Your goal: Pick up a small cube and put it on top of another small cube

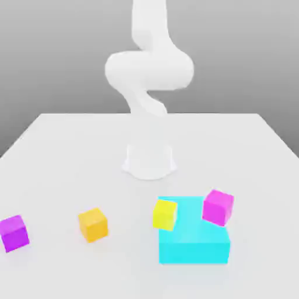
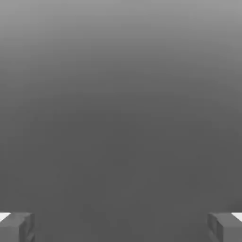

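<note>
The small cube (image 1: 13, 233), deep purple-violet, sits on the white table at the exterior view's far left. Another small cube (image 1: 164, 214), lemon-yellow, rests on top of the left edge of a large cyan block (image 1: 193, 242), slightly tilted. The white arm (image 1: 149, 70) rises from its base at the table's middle and runs up out of the picture. In the hand view my gripper (image 2: 121, 228) is open, its grey fingertips (image 2: 17, 228) far apart with nothing between them, against a plain grey background.
A pink-magenta cube (image 1: 218, 207) sits tilted on the cyan block's far right corner. An orange-yellow cube (image 1: 93, 224) lies between the purple cube and the lemon-yellow one. The arm's round base (image 1: 149, 162) stands behind the cubes.
</note>
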{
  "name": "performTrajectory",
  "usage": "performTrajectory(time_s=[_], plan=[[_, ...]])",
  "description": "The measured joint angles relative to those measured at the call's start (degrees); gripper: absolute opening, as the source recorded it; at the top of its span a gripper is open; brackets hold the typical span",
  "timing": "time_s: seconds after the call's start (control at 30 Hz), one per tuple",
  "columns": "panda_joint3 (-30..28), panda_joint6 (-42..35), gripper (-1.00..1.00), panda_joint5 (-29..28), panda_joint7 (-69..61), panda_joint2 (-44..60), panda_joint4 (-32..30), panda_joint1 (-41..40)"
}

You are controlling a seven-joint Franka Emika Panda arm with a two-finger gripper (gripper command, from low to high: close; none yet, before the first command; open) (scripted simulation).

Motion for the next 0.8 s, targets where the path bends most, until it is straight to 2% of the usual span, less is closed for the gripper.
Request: performTrajectory(time_s=[0.4,0.6,0.8], plan=[[-10.6,10.3,0.00,2.6,2.6,25.1,-4.9,-7.9],[-15.5,15.3,0.00,5.8,2.4,37.7,-7.3,-12.9],[-17.8,20.2,0.00,10.0,1.6,50.5,-9.6,-18.9]])
